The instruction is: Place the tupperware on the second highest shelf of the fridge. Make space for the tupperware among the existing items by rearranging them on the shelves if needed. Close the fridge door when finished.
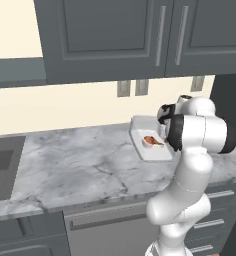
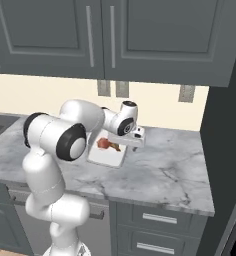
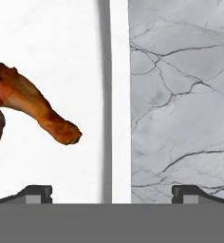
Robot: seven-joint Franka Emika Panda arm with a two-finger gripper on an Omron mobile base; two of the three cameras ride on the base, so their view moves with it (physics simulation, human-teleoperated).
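Your pincer (image 3: 112, 192) is spread wide, straddling one wall of the shallow white rectangular tupperware tub (image 3: 61, 57), pinching nothing. Tub sits on the grey marble surface (image 1: 80, 170) near the back wall, below the dark grey cabinets (image 2: 140, 35), brown drumstick (image 3: 33, 107) inside

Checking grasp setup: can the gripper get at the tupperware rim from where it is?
Probably yes. The gripper is open, straddling the tupperware wall, one fingertip over the tub, the other over the counter. Nothing lies between.
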